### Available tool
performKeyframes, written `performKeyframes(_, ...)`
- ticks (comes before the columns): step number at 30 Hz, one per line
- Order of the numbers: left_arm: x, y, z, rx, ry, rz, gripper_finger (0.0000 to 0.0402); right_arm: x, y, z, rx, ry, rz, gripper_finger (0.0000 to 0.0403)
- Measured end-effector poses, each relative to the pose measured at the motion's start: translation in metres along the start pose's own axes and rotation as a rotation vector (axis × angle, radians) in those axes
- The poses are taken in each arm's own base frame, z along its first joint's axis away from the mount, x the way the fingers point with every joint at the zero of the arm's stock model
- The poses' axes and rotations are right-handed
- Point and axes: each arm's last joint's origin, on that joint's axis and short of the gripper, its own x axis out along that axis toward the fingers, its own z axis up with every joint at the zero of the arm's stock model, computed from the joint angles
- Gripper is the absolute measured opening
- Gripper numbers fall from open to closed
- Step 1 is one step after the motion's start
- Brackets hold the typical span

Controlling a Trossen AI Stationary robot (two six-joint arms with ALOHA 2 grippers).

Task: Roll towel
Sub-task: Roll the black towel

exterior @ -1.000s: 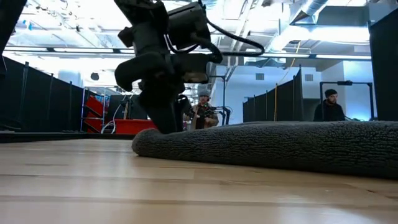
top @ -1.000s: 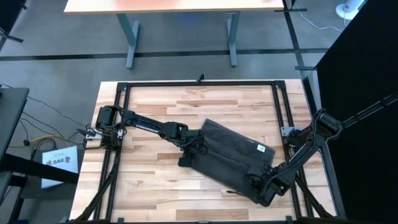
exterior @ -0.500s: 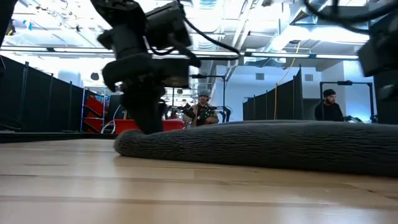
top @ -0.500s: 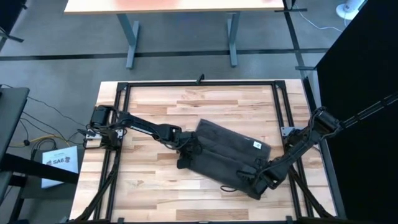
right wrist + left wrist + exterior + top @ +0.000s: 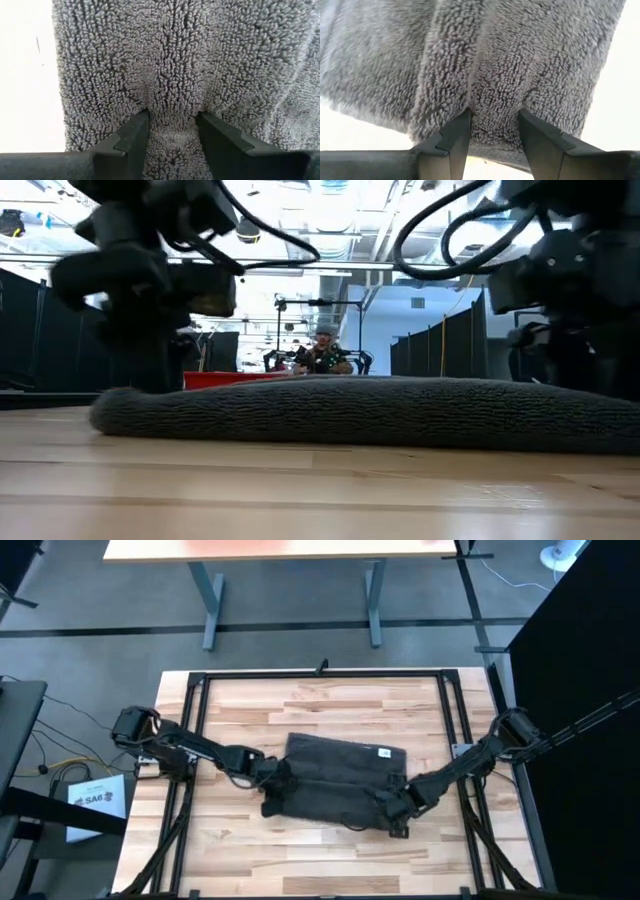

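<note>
The dark grey terry towel (image 5: 335, 780) lies folded in a long, nearly level band on the wooden table, its small white tag (image 5: 383, 752) on the far right. In the low view the towel (image 5: 340, 410) is a low ridge resting on the tabletop. My left gripper (image 5: 272, 787) is shut on the towel's left end. My right gripper (image 5: 397, 808) is shut on its near right end. Both wrist views are filled with terry pile between the dark fingers. My left gripper pinches the towel's left end (image 5: 495, 117) between its two fingers, beside a hemmed seam. It comes low and slanting from the table's left. The towel lies on the table. My right gripper pinches the towel's right end (image 5: 172, 115) between its two fingers; the pile bunches in at the fingertips. It comes low and slanting from the table's right. The cloth lies on the table.
A black metal frame (image 5: 320, 673) runs round the tabletop. Bare wood shows on the far side (image 5: 330, 705) and the near side (image 5: 300, 855) of the towel. People and dark partitions (image 5: 322, 352) show in the room beyond.
Both grippers have gone toward the table's left edge, each still shut on its end of the towel. The towel has slid left along the table and turned from a slant to nearly level, its right end swinging toward the far side.
</note>
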Motion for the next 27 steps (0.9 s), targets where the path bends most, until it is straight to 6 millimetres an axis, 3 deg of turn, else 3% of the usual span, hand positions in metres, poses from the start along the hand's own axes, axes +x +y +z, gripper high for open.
performKeyframes(6,0.002,-0.025,-0.005,0.004,-0.034,-0.046,0.0152,0.000,-0.016,0.008,-0.054,0.021,0.016,0.0157)
performKeyframes(11,-0.013,-0.034,0.008,0.040,0.023,-0.035,0.0152,-0.030,-0.013,0.010,-0.055,-0.019,0.016,0.0157)
performKeyframes(14,-0.033,-0.048,0.023,0.132,0.040,-0.030,0.0152,-0.067,-0.001,0.013,-0.054,-0.118,0.069,0.0157)
performKeyframes(19,-0.068,-0.073,0.047,0.283,0.023,0.057,0.0152,-0.109,0.017,0.002,-0.098,-0.212,0.090,0.0157)
performKeyframes(23,-0.083,-0.093,0.055,0.336,0.037,0.135,0.0152,-0.123,0.039,-0.005,-0.135,-0.220,0.121,0.0157)
performKeyframes(27,-0.084,-0.115,0.062,0.301,0.048,0.192,0.0152,-0.131,0.064,-0.012,-0.163,-0.243,0.106,0.0157)
